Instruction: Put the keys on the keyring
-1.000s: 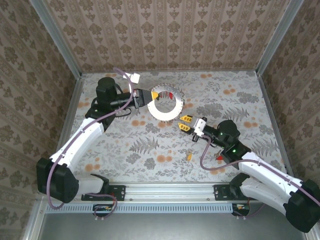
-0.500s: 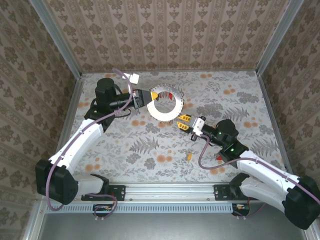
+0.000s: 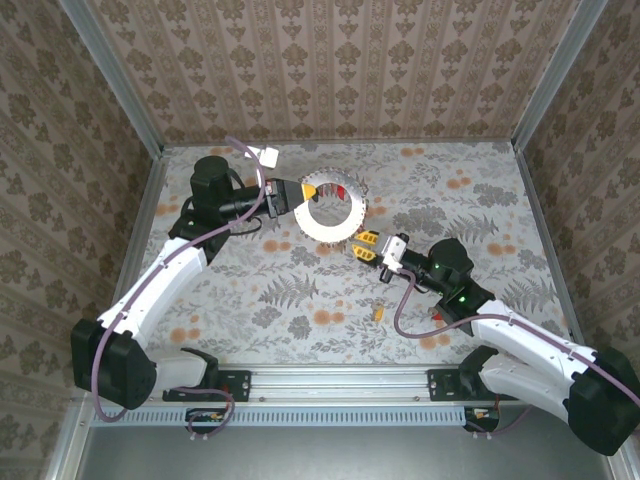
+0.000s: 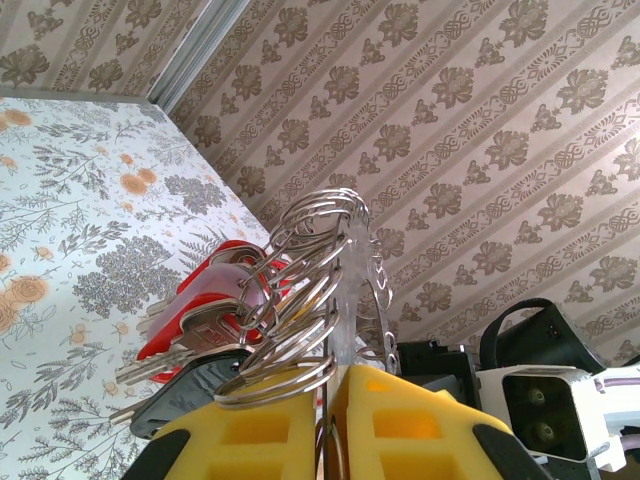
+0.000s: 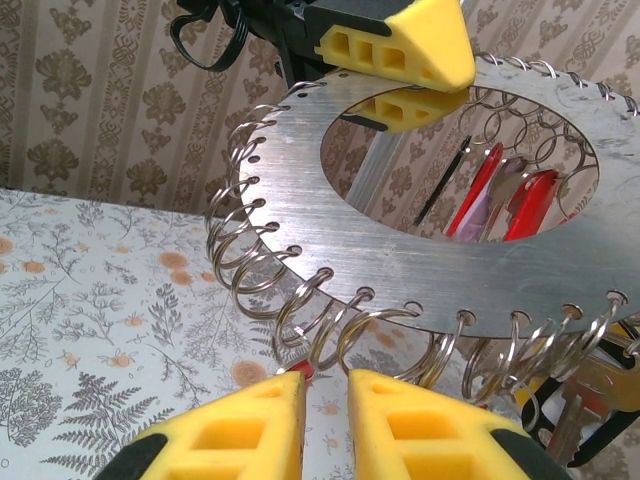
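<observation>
1. Top external view: we see the left gripper (image 3: 308, 190) reaching in from the left at the far side of the table (image 3: 480, 200). It is clamped on the left rim of the keyring (image 3: 327, 232).
2. In the left wrist view the keyring's plate runs edge-on between the two yellow fingers (image 4: 240, 440), which press on it from both sides. We see it held up clear of the table.
3. Many small rings (image 5: 245, 270) of wire hang through holes all along the keyring's rim. From some of them hang red keys (image 4: 205, 290) and a black key (image 4: 185, 405), bunched on one side of the plate.
4. The right gripper (image 3: 366, 243) sits just at the keyring's near-right rim. In the right wrist view its tips point up at the rim from below, right under one of the small rings. Its jaws stand close together with a thin gap. A red sliver (image 5: 300, 369) shows at the tips, and we cannot tell whether it is gripped.
5. Further right and nearer us, a yellow key (image 3: 379, 313) lies on the table, well apart from the keyring. A small red piece (image 3: 437, 316) lies just beside the right arm; it is too small for us to name.
</observation>
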